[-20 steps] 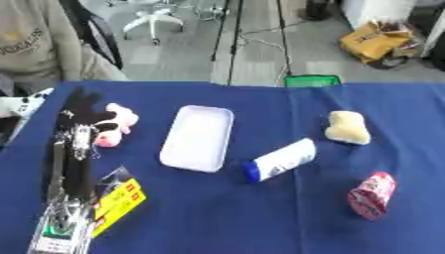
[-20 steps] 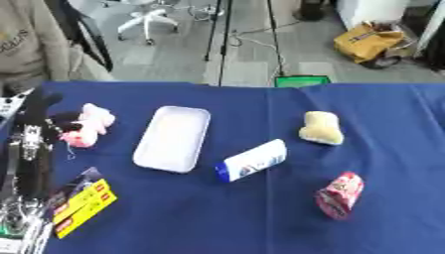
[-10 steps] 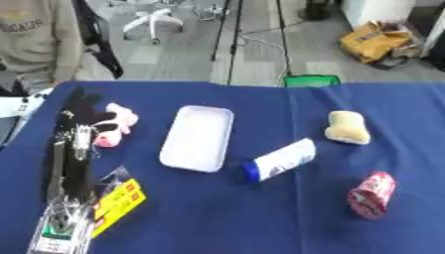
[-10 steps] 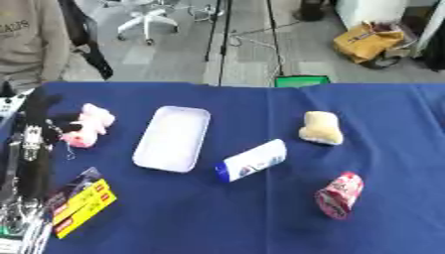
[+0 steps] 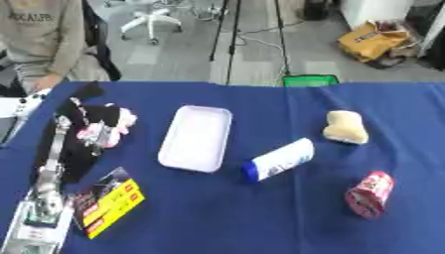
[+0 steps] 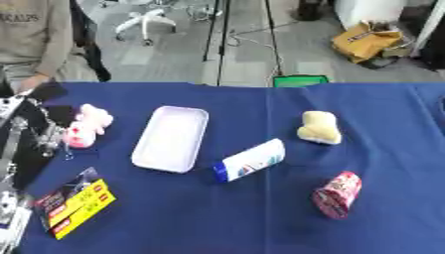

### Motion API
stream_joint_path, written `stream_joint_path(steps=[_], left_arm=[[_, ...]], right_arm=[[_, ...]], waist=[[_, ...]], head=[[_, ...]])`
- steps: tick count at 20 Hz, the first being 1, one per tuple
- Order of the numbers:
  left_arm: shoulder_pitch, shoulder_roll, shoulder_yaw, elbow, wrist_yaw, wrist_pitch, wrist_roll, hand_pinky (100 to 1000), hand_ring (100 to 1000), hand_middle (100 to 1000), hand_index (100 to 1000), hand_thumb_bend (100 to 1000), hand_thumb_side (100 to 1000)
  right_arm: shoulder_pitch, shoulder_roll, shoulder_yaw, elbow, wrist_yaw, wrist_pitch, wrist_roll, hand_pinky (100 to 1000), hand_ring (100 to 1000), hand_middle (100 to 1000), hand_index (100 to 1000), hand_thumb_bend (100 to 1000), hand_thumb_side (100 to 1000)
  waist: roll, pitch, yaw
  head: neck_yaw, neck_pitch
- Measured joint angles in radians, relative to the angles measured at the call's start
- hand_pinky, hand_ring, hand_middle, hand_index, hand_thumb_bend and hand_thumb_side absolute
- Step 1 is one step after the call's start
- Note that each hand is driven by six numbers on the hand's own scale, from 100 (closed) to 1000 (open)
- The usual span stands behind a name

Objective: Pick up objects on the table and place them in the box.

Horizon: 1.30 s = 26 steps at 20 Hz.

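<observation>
While our left arm reaches in along the left edge of the blue table (image 5: 260, 218), our left hand (image 5: 87, 126) sits at the pink soft toy (image 5: 111, 126); its dark fingers lie against the toy and partly cover it, but we cannot tell whether they are curled round it or only resting beside it. Our right hand shows in neither view.

Just right of the toy lies the white tray (image 5: 196, 138), shallow and oblong, with nothing inside it; it stands near the middle of the table, its long side running away from us. Beside its near right corner lies a white bottle (image 5: 280, 159) with a blue cap, on its side and tilted, cap end toward us. Further right, toward the far side, we see a pale yellow sponge (image 5: 345, 127), apart from the bottle; nearer to us and to the right lies a red cup (image 5: 369, 194), tipped on its side. Close to our left arm, near the front edge, lies a yellow and black packet (image 5: 106, 203), flat on the cloth and askew.

Beyond the far left corner of the table sits a person in a grey top, touching none of these things.
</observation>
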State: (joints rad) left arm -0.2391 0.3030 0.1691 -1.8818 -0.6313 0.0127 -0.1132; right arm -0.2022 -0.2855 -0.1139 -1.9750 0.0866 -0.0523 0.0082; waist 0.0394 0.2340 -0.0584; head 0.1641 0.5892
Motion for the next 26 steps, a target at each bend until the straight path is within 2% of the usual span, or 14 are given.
stream_joint_path(steps=[3, 6, 7, 8, 11, 14, 15, 16, 20, 25, 26], left_arm=[[-0.001, 0.036, 0.0, -0.005, -0.176, 0.024, -0.14, 716, 724, 768, 861, 694, 683], [-0.001, 0.058, 0.0, -0.012, -0.322, 0.023, -0.266, 753, 755, 783, 865, 782, 663], [-0.001, 0.065, 0.0, -0.015, -0.365, 0.018, -0.308, 753, 755, 783, 865, 782, 663], [-0.001, 0.07, -0.001, -0.018, -0.403, 0.011, -0.349, 775, 774, 794, 862, 827, 651], [-0.001, 0.086, -0.009, -0.018, -0.493, -0.016, -0.477, 786, 782, 788, 855, 884, 660], [0.001, 0.091, -0.012, -0.015, -0.558, -0.032, -0.579, 799, 798, 803, 857, 901, 663], [0.002, 0.091, -0.012, -0.011, -0.577, -0.032, -0.6, 805, 804, 809, 859, 881, 559], [0.003, 0.091, -0.011, -0.005, -0.597, -0.029, -0.614, 805, 806, 810, 861, 906, 662], [0.006, 0.088, -0.004, 0.033, -0.652, -0.006, -0.619, 808, 810, 814, 865, 913, 661], [0.009, 0.079, 0.0, 0.118, -0.671, 0.014, -0.592, 803, 803, 807, 865, 914, 663], [0.009, 0.077, 0.0, 0.134, -0.672, 0.017, -0.586, 779, 778, 783, 862, 915, 666]], right_arm=[[0.0, 0.0, 0.001, 0.0, 0.0, 0.0, 0.0, 876, 888, 797, 847, 100, 521], [0.0, 0.0, 0.001, 0.0, 0.0, 0.001, 0.001, 876, 887, 797, 847, 100, 521], [0.001, 0.0, 0.001, 0.0, 0.0, 0.002, 0.002, 876, 887, 797, 847, 100, 521], [0.001, 0.0, 0.001, 0.0, 0.0, 0.002, 0.002, 876, 887, 797, 847, 100, 521], [0.001, 0.0, 0.001, 0.0, 0.0, 0.003, 0.003, 876, 887, 797, 847, 100, 521], [0.001, 0.0, 0.001, 0.0, 0.0, 0.004, 0.004, 877, 887, 797, 847, 100, 521], [0.001, 0.0, 0.001, 0.0, 0.0, 0.004, 0.004, 877, 887, 797, 847, 100, 521], [0.001, 0.0, 0.001, 0.0, 0.0, 0.004, 0.004, 877, 887, 797, 847, 100, 521], [0.002, 0.0, 0.001, 0.0, 0.0, 0.004, 0.004, 876, 887, 797, 847, 100, 520], [0.001, 0.0, 0.001, 0.0, 0.0, 0.004, 0.004, 876, 887, 797, 847, 100, 521], [0.001, 0.0, 0.001, 0.0, 0.0, 0.004, 0.004, 876, 887, 797, 847, 100, 520]], waist=[[0.002, 0.0, -0.002], [0.003, 0.0, -0.002], [0.003, 0.0, -0.003], [0.004, 0.0, -0.003], [0.007, 0.0, -0.004], [0.007, 0.0, -0.005], [0.007, 0.0, -0.005], [0.007, 0.0, -0.005], [0.007, 0.0, -0.005], [0.007, 0.0, -0.005], [0.007, 0.0, -0.005]], head=[[-0.001, 0.0], [-0.001, 0.0], [-0.002, 0.0], [-0.002, 0.0], [-0.002, 0.0], [-0.002, 0.0], [-0.002, 0.0], [-0.003, 0.0], [-0.006, 0.0], [-0.006, 0.0], [-0.006, 0.0]])
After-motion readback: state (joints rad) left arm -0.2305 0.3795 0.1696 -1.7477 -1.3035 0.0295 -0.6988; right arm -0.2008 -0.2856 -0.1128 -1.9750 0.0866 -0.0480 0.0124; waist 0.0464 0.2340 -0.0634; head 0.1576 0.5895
